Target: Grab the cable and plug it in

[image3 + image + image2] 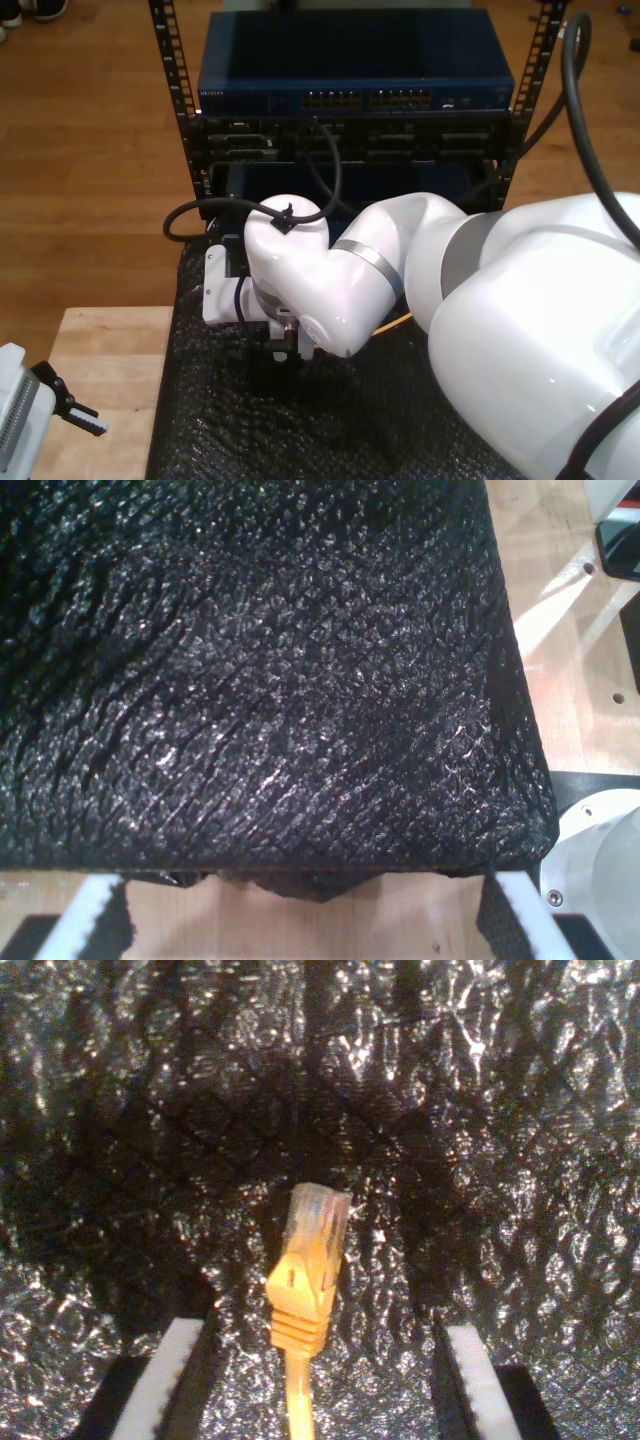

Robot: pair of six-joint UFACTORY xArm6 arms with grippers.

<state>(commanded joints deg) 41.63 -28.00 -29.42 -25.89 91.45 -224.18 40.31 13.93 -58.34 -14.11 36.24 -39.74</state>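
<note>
Our second pincer (pixel 315 1380) hangs with pads apart astride the cable (pixel 305 1290), whose plug lies untouched on the black mat (pixel 520 1110). Our first pincer (pixel 300 920) is apart too. Closing off-centre could twist the plug aside.

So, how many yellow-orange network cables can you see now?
1. The thin yellow-orange network cable lies on the black textured mat, its clear plug between my second tool's open white fingers. More may hide behind the white arm.
</note>
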